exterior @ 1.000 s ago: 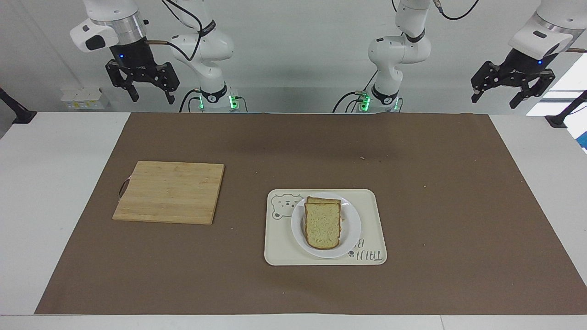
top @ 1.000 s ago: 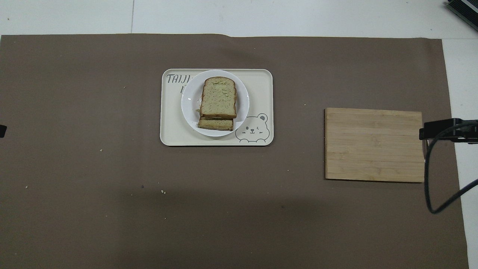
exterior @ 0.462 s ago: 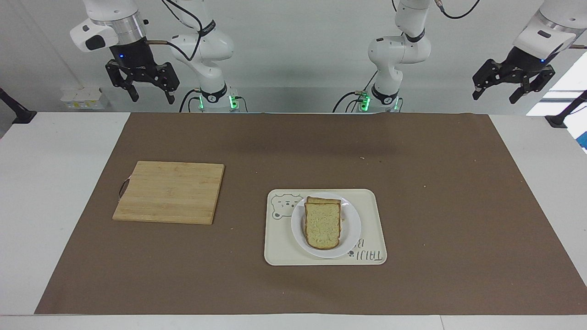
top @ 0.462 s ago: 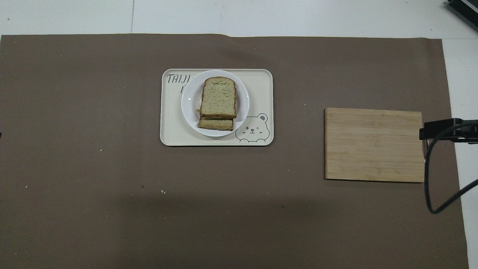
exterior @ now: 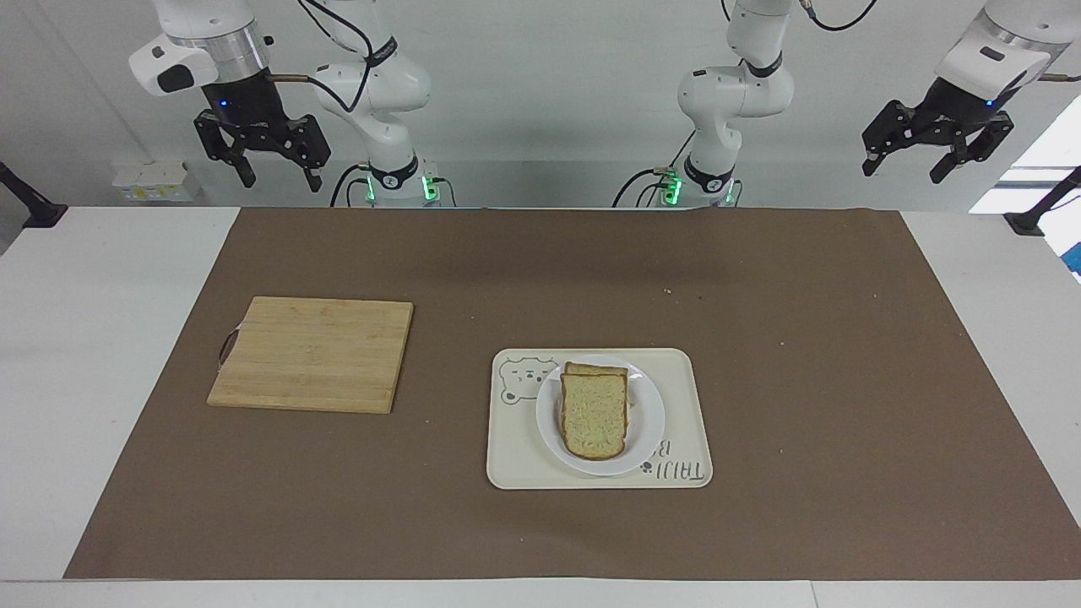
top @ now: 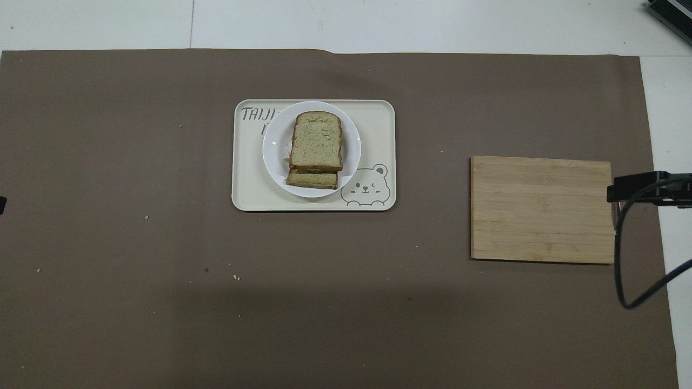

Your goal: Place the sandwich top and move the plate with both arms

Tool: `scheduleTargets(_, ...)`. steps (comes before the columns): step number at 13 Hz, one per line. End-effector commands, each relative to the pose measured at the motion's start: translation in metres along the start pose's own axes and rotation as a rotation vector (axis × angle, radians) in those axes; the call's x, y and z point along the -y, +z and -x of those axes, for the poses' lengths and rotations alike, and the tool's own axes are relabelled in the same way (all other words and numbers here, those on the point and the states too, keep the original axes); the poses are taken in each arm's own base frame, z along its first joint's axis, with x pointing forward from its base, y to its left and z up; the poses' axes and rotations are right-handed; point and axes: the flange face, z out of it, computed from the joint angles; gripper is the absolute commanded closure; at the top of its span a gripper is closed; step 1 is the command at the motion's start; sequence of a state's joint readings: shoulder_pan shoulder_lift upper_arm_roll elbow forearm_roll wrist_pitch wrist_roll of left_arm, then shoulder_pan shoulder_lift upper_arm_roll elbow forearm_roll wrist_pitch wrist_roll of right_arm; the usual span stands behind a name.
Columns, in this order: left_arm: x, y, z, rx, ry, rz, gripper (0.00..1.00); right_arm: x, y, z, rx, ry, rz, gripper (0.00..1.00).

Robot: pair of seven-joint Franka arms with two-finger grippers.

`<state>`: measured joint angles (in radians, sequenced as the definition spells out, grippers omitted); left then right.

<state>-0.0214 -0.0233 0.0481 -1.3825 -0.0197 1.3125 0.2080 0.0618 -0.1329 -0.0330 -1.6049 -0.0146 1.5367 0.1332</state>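
A: Since the sandwich top (exterior: 594,415) already lies on the lower slice on the plate (exterior: 649,426), what has changed in the last second?

B: Only the left gripper (exterior: 933,148); it has drifted a little sideways at the left arm's end of the counter; its jaws stand open and hold nothing.

A: And the right gripper (exterior: 263,154)?

B: It has not moved; it hangs high at the right arm's end of the counter, jaws open and empty; the cutting board (exterior: 312,354) below is bare.

A: Where is the plate?

B: On the cream tray (exterior: 686,397), near the middle of the brown mat (exterior: 802,355), toward the edge farthest from the robots; nothing there has shifted.

A: So the task?

B: Both steps look finished, I judge; the arms seem to be retreating to rest.
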Motion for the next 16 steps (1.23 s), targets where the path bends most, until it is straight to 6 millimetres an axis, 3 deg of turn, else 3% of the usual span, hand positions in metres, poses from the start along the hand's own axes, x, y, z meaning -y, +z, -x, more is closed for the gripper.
scheduleTargets(1,-0.0094,0.0003,0.0066,0.008,0.0,-0.01,0.0,-0.0027,-0.0044,0.0027,0.001,0.001,-0.018,0.0)
scheduleTargets(16,-0.0094,0.0014,0.0067,0.009,-0.017,-0.01,0.0,-0.0035,-0.0043,0.0026,0.001,0.002,-0.018,0.0)
